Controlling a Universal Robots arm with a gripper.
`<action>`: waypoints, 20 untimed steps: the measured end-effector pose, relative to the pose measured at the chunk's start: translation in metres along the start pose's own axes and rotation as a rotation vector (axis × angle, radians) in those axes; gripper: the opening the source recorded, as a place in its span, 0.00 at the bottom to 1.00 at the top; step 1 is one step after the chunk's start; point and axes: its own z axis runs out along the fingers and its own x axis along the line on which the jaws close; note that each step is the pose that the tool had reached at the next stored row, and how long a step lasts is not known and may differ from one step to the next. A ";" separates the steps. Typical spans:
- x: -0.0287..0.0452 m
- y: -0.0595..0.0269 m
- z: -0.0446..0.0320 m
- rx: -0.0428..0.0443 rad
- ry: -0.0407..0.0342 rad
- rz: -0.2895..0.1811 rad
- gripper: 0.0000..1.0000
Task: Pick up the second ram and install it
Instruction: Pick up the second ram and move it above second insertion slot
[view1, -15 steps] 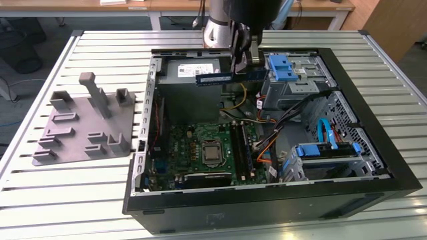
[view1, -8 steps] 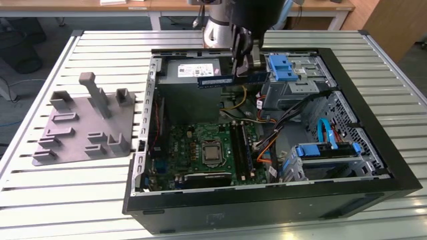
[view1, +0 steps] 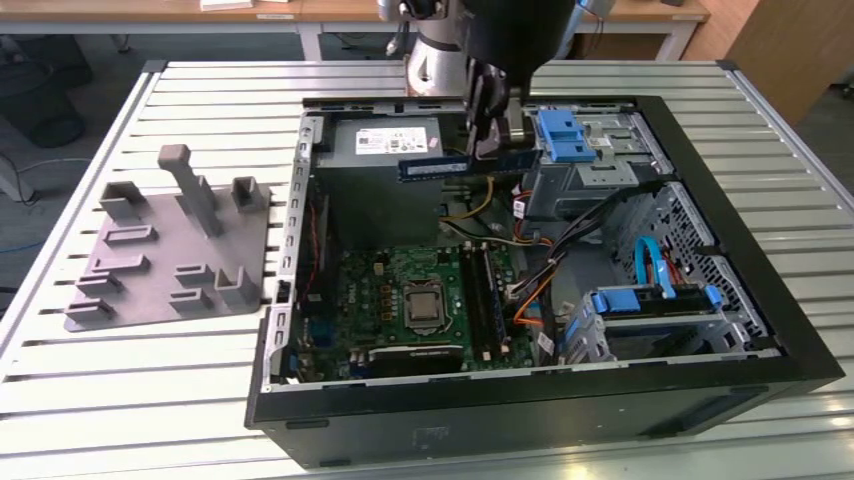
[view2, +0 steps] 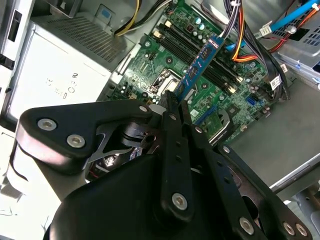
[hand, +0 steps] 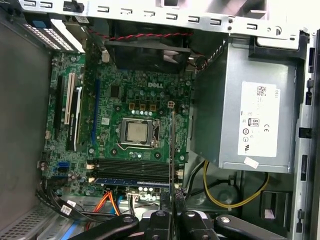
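blue-green second ram (view1: 434, 167) clamped in the claw (view1: 483, 150) (gripped near its middle), above the open computer case (view1: 534, 395) — motherboard (view1: 400, 290) beneath

I record: tray (view1: 160, 265) matt grey plastic; table (view1: 200, 110) ribbed pale metal; power supply (hand: 215, 100) dull bare metal; gripper (view2: 174, 100) matt black with shiny screws; ram (view2: 200, 67) smooth blue board.

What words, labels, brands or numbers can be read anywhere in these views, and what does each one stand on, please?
On the white label of the power supply: rows of print and marks, too small to read.
On the second ram: a pale patch of print, blurred, unreadable.
On the motherboard: white lettering above the processor, a brand mark that I leave unquoted; the other board markings are too small.
Nothing else can be quoted.
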 end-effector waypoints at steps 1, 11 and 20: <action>0.0002 -0.0004 0.0006 0.0000 0.0000 0.000 0.14; 0.0018 -0.0036 0.0066 0.0000 0.0000 0.000 0.14; 0.0060 -0.0076 0.0129 -0.0002 0.0003 0.000 0.14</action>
